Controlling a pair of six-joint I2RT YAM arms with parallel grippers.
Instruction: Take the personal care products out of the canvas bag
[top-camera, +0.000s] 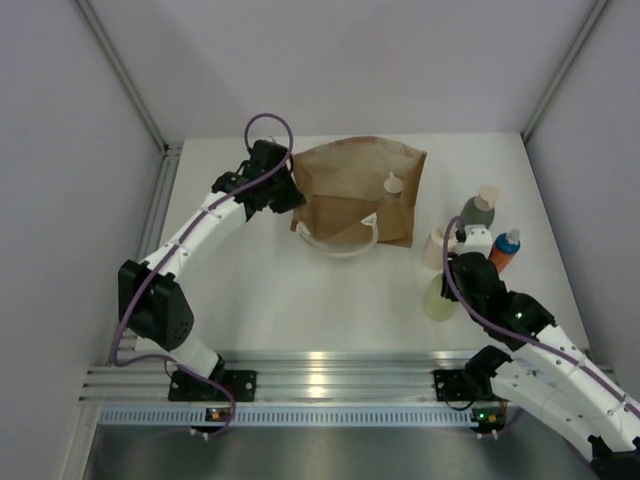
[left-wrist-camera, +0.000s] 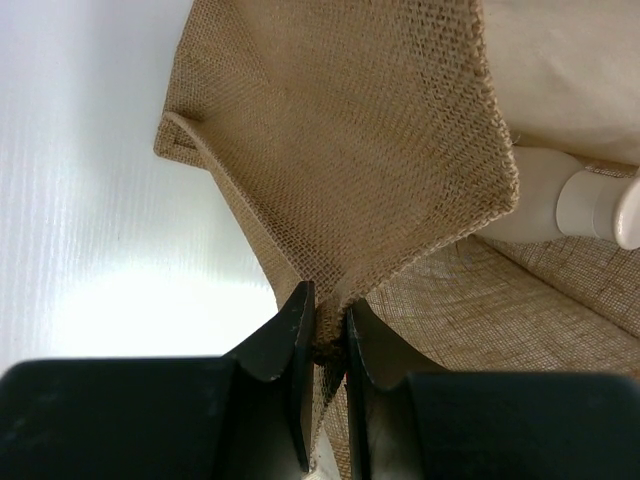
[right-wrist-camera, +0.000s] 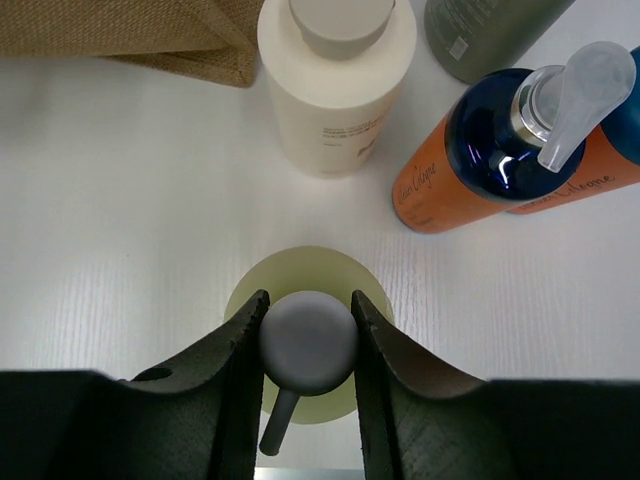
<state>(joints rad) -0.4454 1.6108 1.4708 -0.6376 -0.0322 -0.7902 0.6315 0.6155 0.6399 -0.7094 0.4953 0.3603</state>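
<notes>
The right gripper (right-wrist-camera: 308, 305) is opening around the grey cap of the yellow-green bottle (right-wrist-camera: 310, 265), which stands upright beneath it on the white table (right-wrist-camera: 120, 200), outside the canvas bag (top-camera: 360, 195). This looks like the set-down of that bottle. The jaws should part clear of the cap, then rise straight up. The cream bottle (right-wrist-camera: 335, 80) stands near at 12 o'clock and an orange bottle (right-wrist-camera: 435, 185) at 2 o'clock. The grey-green bottle (right-wrist-camera: 490, 35) is beyond, at 1 o'clock.

The left gripper (left-wrist-camera: 327, 305) is pinched together on the bag's woven edge, at the bag's 9 o'clock in the overhead view. A steady hold there should leave the mouth lifted for the next reach. Inside, a pale bottle (left-wrist-camera: 545, 190) with a pale cap lies at 2 o'clock from the fingers.

The yellow-green bottle's base touches the table. A second orange bottle (right-wrist-camera: 610, 185) is cut off at the right wrist view's edge. The depth of the bag is hidden by its own cloth.
</notes>
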